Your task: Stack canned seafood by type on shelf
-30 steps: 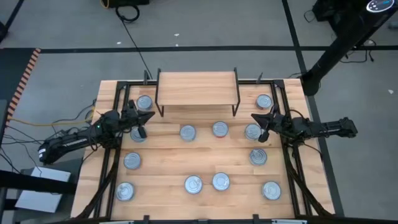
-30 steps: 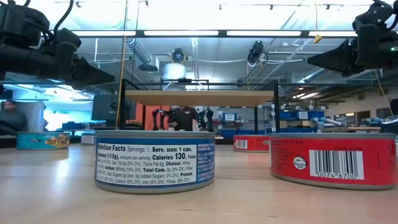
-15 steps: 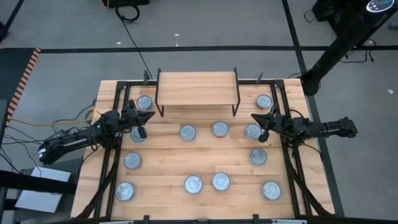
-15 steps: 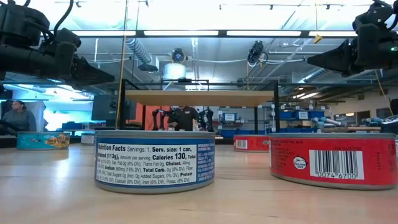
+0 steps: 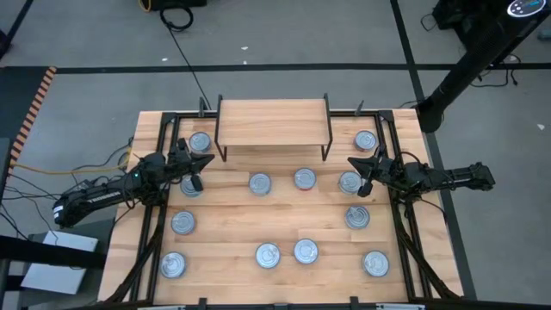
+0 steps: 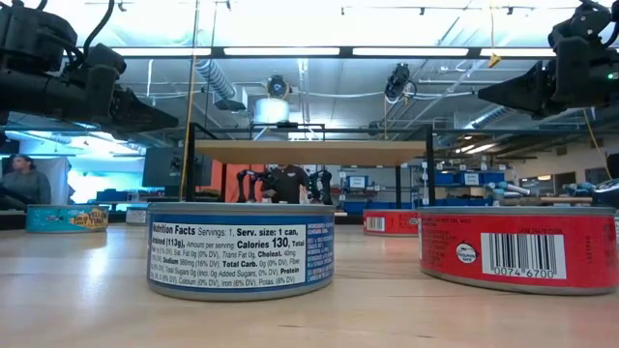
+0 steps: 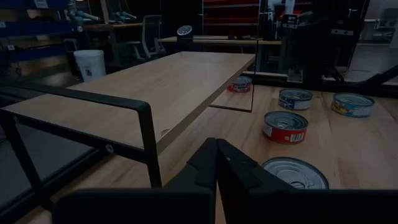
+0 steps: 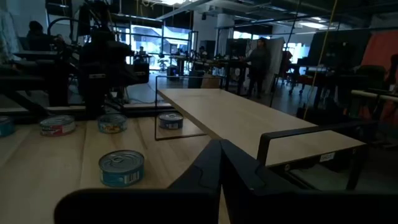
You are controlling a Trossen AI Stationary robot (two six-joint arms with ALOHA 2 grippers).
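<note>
left gripper (image 5: 205,161): held closed, empty, above table's left side
right gripper (image 5: 354,163): held closed, empty
shelf (image 5: 273,122): bare

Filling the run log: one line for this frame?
left gripper: shut, empty, beside shelf | right gripper: shut, empty | cans: all on table | shelf top: bare

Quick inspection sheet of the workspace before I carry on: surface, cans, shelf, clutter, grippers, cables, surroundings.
Surface: wooden table, black rails.
Cans: twelve tins spread singly on the table, none stacked.
Shelf: shelf at the far edge, top bare.
Clutter: nothing seen.
Grippers: left gripper and right gripper shut, holding nothing, raised beside the shelf.
Cables: cables trail off the left side.
Surroundings: person seated in the background.
</note>
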